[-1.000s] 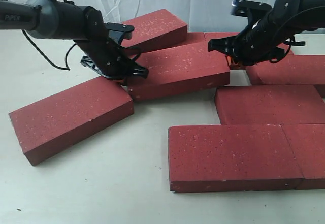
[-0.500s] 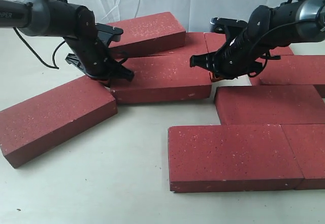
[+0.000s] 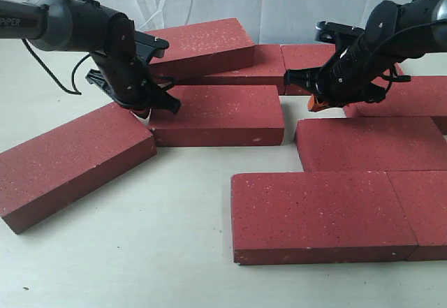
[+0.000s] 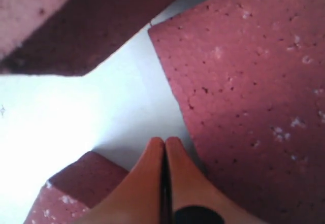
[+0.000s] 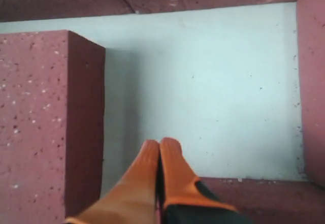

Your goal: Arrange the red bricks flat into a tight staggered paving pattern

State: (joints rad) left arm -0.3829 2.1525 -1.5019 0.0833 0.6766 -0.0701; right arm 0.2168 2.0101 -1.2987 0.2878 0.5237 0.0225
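- the left gripper (image 3: 148, 107) is pinched shut on nothing. Its tips are sitting at the left end of the centre brick (image 3: 216, 116), left of mid frame, just beside a corner of the angled brick (image 3: 70, 161) at lower left
- the right gripper (image 3: 318, 101) is closed and empty too, hanging over the bare gap off the centre brick's right end, upper right of frame
- risk: shut tips can only be nudging, so a push coming in high could be riding up over the brick's edge instead of moving it
- risk: the angled brick is crowding the centre brick's corner, so a shove there could be skewing both and wedging them
- risk: the propped brick (image 3: 199, 42) at upper middle is looking tilted on its neighbours, not flat, so a bump could be sending it sliding
- risk: the gap at right could be staying open, leaving the pattern loose
- count: red bricks (image 3: 321, 214), nine as I'm reading it. Some are cut off by the right edge or half hidden behind the arms, and the lower right ones are lying flat and tight on the table (image 3: 174, 252)
- count: two grippers, one table
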